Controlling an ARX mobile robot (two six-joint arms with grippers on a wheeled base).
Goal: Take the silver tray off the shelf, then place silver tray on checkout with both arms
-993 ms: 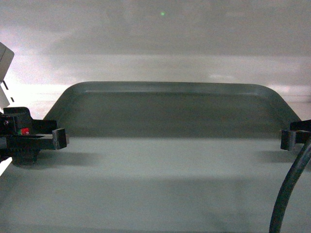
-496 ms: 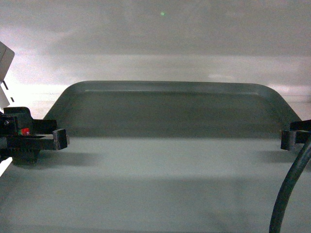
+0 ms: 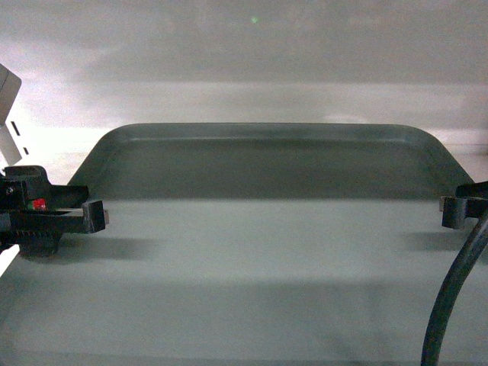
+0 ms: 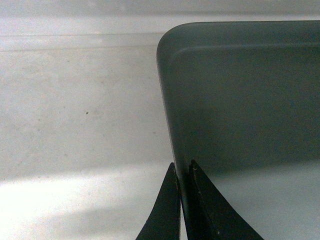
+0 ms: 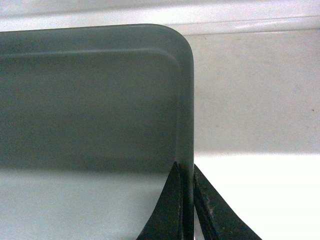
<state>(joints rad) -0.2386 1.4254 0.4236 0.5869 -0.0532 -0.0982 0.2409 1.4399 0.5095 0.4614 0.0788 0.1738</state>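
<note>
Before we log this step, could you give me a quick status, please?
Left gripper and right gripper shut on silver tray rims. Shelf beneath. Nothing blocking.

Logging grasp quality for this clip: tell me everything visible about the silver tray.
The silver tray is a large matte grey rectangle with rounded corners and a shallow raised rim, its inside plain and bare. It lies roughly level over the white shelf; whether it rests on it cannot be told. The left claw pinches its left rim, one finger inside and one outside, and the right claw grips the right rim likewise. A shadow covers its far half.
</note>
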